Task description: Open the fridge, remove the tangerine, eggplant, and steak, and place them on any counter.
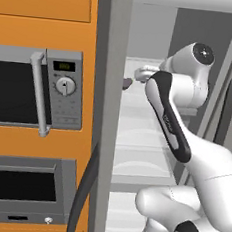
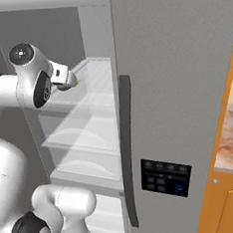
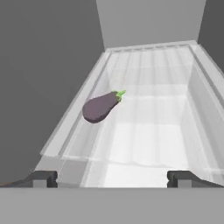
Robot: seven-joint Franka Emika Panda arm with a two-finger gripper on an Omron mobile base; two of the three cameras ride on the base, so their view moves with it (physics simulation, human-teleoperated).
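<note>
End effector (image 3: 112, 178) spread wide and gripping nothing, its 2 dark fingertips (image 3: 43, 179) apart at the front lip of a white translucent shelf (image 3: 153, 131) inside the open fridge (image 2: 185, 82). On that shelf lies the eggplant (image 3: 100, 106), near the left side wall, green stem pointing toward the back, well ahead of the fingertips.

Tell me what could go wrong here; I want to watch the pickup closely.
1. The eggplant lies close to the shelf's side wall, so one finger of the open claw may hit that wall.
2. It lies slanted and is rounded, so it could roll away when touched.
</note>
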